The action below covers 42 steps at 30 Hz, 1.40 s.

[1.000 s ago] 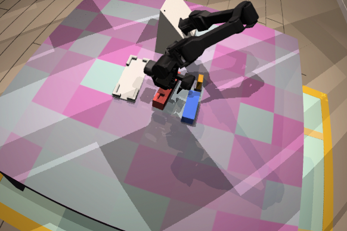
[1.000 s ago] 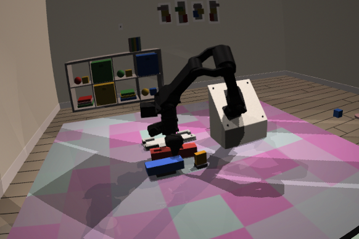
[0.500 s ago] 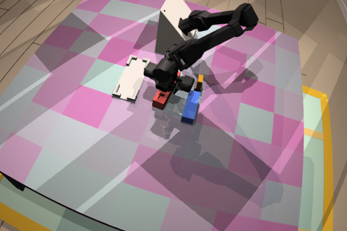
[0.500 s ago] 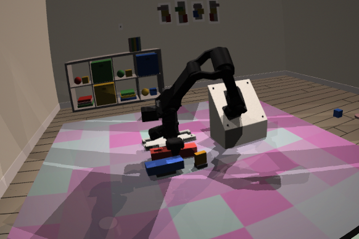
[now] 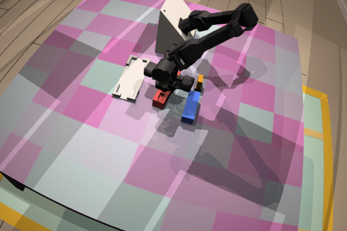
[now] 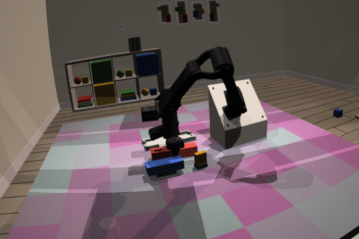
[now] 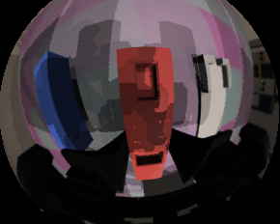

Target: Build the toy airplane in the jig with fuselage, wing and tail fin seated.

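The red fuselage (image 5: pixel 161 98) (image 6: pixel 189 150) (image 7: pixel 147 116) lies on the table, socket openings up, between the cradle and the wing. My gripper (image 6: pixel 175 153) (image 7: pixel 145 129) is shut on the fuselage, one finger on each long side, near the smaller socket. The arm hides its middle in the top view. The white cradle (image 5: pixel 132 78) (image 7: pixel 212 112) is beside it, with nothing in it. The blue wing (image 5: pixel 191 103) (image 6: pixel 165 165) (image 7: pixel 59 103) stands on a dark support on the other side. The orange tail fin (image 5: pixel 200 80) (image 6: pixel 200 157) stands upright on a dark base near the wing's end.
A white sloped block (image 5: pixel 176 10) (image 6: pixel 216 106) with dark holes stands behind the parts, close to the arm's links. The patchwork table top (image 5: pixel 89 144) (image 6: pixel 123 214) carries the parts. A shelf (image 6: pixel 114 81) stands against the far wall.
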### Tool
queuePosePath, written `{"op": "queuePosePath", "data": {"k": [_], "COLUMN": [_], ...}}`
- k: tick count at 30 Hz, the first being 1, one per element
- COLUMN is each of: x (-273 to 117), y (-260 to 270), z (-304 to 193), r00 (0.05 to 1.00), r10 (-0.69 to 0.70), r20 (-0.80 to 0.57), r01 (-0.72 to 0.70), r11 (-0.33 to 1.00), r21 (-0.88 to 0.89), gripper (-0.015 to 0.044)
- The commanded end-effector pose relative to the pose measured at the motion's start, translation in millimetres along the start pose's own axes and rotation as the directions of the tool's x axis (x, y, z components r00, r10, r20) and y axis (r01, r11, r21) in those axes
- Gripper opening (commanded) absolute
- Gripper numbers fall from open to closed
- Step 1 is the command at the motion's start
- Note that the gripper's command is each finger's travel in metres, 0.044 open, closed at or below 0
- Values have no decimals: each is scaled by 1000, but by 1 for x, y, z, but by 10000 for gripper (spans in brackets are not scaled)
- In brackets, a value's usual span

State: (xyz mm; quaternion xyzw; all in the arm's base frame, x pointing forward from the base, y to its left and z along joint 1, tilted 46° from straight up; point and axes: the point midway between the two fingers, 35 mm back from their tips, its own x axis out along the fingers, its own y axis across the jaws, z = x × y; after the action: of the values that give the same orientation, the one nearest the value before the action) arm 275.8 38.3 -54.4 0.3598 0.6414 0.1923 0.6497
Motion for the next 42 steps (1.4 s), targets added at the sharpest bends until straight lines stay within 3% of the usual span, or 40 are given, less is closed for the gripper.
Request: {"op": "queuePosePath", "data": {"k": [1, 42], "x": [-10, -128], "y": [-1, -1], "z": [4, 1], "r00": [1000, 1000], "r10": [-4, -5], "r20": [8, 7], "r01": [4, 5], "r11": [1000, 1000], "r21": [-2, -3], "gripper": [0, 0]}}
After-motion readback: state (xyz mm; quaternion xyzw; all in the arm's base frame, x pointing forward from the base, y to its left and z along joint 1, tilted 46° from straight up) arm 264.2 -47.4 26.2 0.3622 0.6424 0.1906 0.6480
